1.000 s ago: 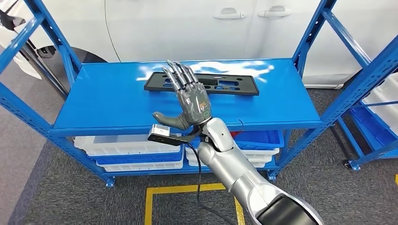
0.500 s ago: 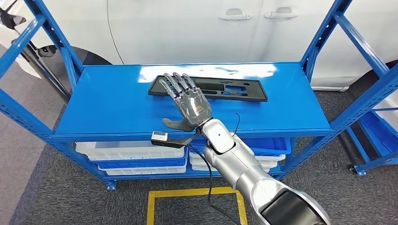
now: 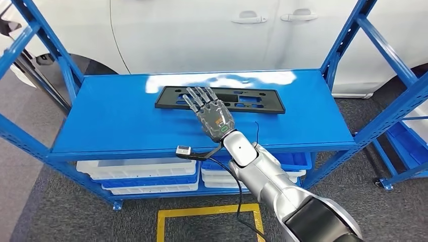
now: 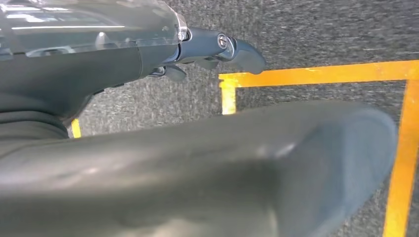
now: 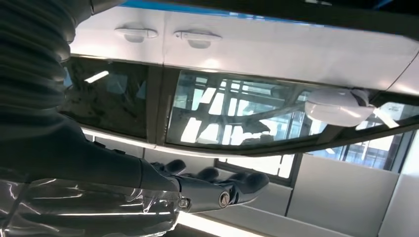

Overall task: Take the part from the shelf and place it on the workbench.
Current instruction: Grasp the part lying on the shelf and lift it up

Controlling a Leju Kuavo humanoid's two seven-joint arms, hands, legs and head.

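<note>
The part (image 3: 249, 100), a long flat black plastic panel with cut-outs, lies on the blue top shelf (image 3: 116, 116) towards its back. My right hand (image 3: 212, 114) reaches over the shelf's front edge, palm down. Its straight, spread fingers (image 3: 201, 99) lie over the part's near edge, left of its middle. It holds nothing, and I cannot tell whether the fingertips touch the part. In the right wrist view the right hand's fingers (image 5: 222, 191) stretch out straight. My left hand (image 4: 217, 47) hangs over grey carpet with nothing in it.
Blue uprights (image 3: 348, 40) frame the shelf on both sides. A white car (image 3: 202, 30) stands close behind. White and blue bins (image 3: 136, 174) sit on the lower level. Another blue rack (image 3: 404, 131) is at the right. Yellow tape (image 3: 202, 212) marks the floor in front.
My right hand has moved forward and lower, from raised in front of the part to flat over its near edge. The view has shifted slightly.
</note>
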